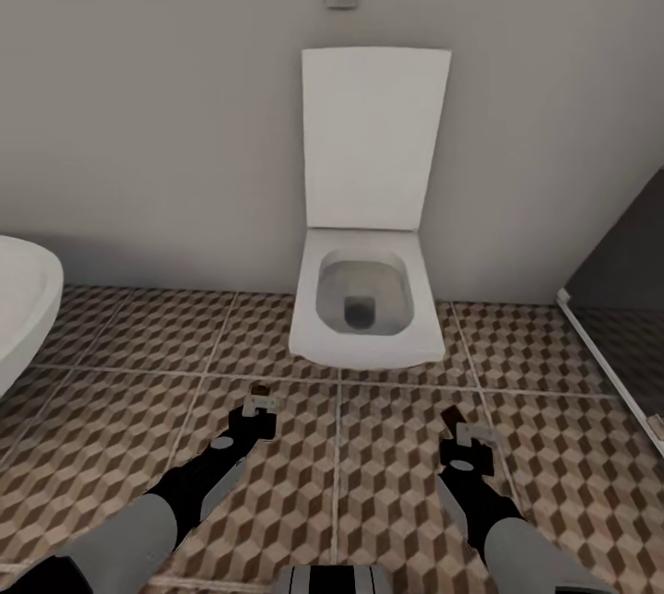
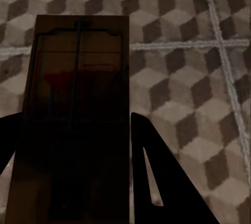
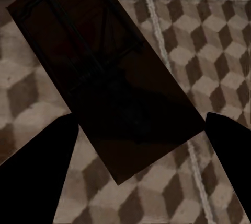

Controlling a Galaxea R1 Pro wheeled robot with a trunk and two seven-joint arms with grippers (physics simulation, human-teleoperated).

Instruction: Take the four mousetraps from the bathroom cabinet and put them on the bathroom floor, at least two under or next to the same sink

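Mousetraps ride in both our grippers, left gripper (image 1: 259, 397) clamped on one trap (image 2: 73, 114), right gripper (image 1: 458, 425) on another (image 3: 104, 72), low in frame above the tiled floor (image 1: 111, 391). We judge this the carrying step; next we must turn from the toilet (image 1: 364, 308) toward the sink.

I see the bathroom floor (image 1: 120, 446) as matt tile, printed with brown, beige and white cubes, with pale, slightly rough grout lines. The toilet (image 1: 367, 299) looks like smooth, glossy white ceramic, its bowl shaded grey. The mousetrap (image 2: 73, 109) in my left wrist view looks like dark, flat wood crossed by thin wire.
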